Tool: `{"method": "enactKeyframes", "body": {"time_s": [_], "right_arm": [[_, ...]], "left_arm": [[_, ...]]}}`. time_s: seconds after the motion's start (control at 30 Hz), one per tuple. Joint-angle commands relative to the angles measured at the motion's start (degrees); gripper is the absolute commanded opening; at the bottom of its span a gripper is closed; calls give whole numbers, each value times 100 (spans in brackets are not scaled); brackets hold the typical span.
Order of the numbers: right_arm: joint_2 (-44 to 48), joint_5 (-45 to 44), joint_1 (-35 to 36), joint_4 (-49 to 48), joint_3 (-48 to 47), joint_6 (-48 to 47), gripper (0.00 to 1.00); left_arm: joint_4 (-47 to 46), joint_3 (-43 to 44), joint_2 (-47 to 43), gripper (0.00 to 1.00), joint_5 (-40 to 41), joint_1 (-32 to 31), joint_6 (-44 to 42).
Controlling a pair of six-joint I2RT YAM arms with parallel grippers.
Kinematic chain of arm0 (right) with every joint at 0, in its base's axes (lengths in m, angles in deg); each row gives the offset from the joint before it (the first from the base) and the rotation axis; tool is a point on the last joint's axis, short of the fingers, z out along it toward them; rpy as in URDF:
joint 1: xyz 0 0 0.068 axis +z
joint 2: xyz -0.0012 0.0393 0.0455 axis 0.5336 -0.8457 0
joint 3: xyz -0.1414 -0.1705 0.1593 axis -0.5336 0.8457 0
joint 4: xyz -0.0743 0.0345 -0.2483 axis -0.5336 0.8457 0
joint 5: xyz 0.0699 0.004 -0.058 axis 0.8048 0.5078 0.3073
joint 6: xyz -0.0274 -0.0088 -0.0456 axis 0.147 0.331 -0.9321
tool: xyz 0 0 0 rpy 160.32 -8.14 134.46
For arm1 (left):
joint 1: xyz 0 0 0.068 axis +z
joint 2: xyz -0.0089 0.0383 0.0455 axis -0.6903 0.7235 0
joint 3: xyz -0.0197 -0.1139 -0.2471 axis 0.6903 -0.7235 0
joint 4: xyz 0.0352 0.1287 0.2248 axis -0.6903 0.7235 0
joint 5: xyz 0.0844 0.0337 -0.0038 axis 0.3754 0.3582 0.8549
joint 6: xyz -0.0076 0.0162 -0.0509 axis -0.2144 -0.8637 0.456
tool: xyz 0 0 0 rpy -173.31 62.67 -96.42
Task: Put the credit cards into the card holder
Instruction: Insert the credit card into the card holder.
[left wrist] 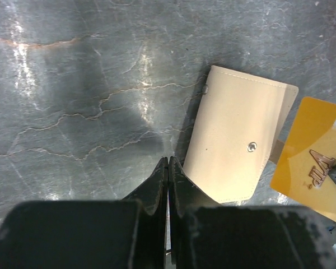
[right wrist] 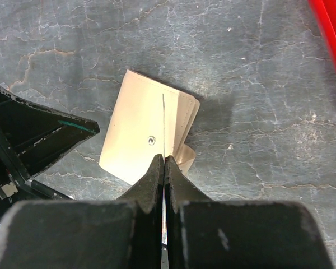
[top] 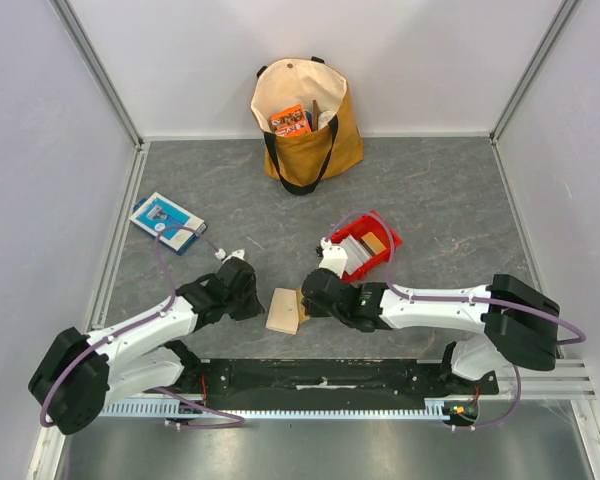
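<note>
The left gripper [left wrist: 168, 171] has its jaws pressed together with nothing between them; the beige wallet [left wrist: 232, 140] lies folded on the grey table [left wrist: 73, 84] just to the right of those tips, its near corner close beside them, though I cannot tell whether they touch; a small metal stud on the wallet faces up. The right gripper [right wrist: 163, 165] is clamped on an orange card [left wrist: 309, 159]; from its own wrist camera the card shows only as a thin edge-on line running straight ahead from the jaws, over the wallet; from the left wrist camera the card's glossy lettered face shows on the far side of the wallet from the left jaws, tilted, its edge by the wallet's open flap; whether it sits in a slot cannot be told. The left gripper's black body lies to the left of the right jaws, just beside the wallet; the red tray [right wrist: 331, 33] is ahead and to the right of the right jaws, well apart, with pale cards [top: 358, 245] in it
</note>
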Motion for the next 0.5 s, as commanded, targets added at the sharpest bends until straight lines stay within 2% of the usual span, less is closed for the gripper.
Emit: {"method": "enactKeyframes", "body": {"time_s": [0.0, 0.2, 0.47], "right_arm": [[156, -295, 11, 159, 115, 286, 0], [262, -391, 11, 89, 361, 506, 0], [77, -93, 11, -279, 458, 611, 0]], "left_arm": [[-505, -19, -18, 2, -223, 28, -165], [-611, -1, -132, 2, -206, 11, -208], [-866, -45, 254, 2, -505, 11, -253]]}}
